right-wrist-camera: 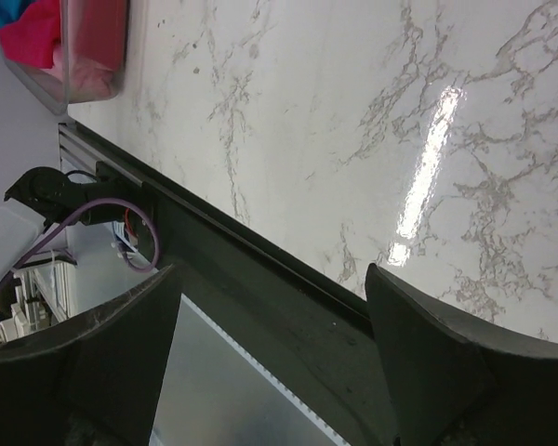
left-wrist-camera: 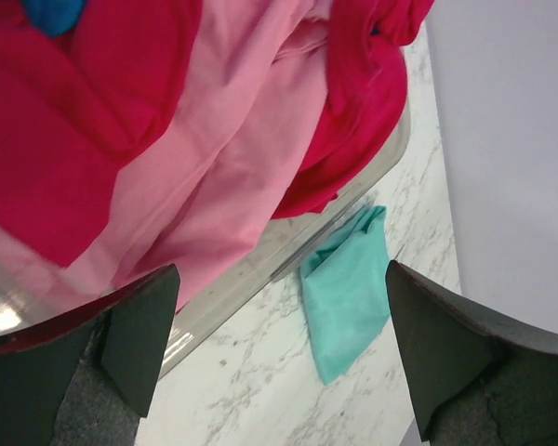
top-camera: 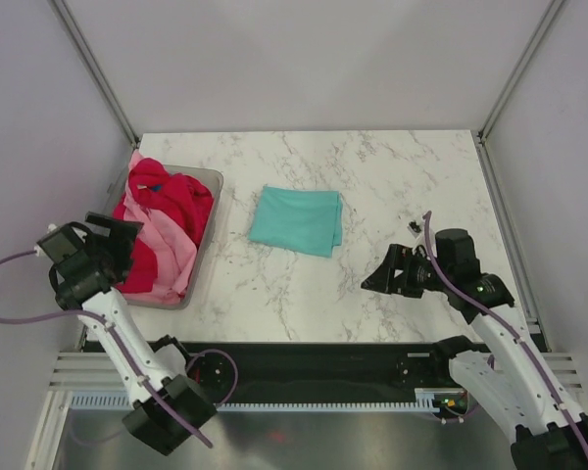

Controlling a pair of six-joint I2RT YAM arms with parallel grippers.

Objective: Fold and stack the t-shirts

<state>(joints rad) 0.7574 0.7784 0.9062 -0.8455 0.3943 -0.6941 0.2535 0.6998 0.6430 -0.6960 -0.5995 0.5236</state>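
Observation:
A teal t-shirt (top-camera: 297,219) lies folded on the marble table (top-camera: 372,176), and shows in the left wrist view as the teal t-shirt (left-wrist-camera: 349,288). A crimson t-shirt (top-camera: 171,196), a pink t-shirt (top-camera: 167,257) and a bit of blue cloth (top-camera: 155,184) are heaped in the grey tub (top-camera: 208,233). My left gripper (top-camera: 118,240) hangs open over the tub's near end, above the pink t-shirt (left-wrist-camera: 232,158) and crimson t-shirt (left-wrist-camera: 65,121), holding nothing. My right gripper (top-camera: 377,279) is open and empty over the table's front right.
A small dark object (top-camera: 413,229) lies on the table right of the teal shirt. The table's front edge and black rail (right-wrist-camera: 288,279) run under the right gripper. The tub's clear wall (left-wrist-camera: 260,269) stands between the left gripper and the teal shirt.

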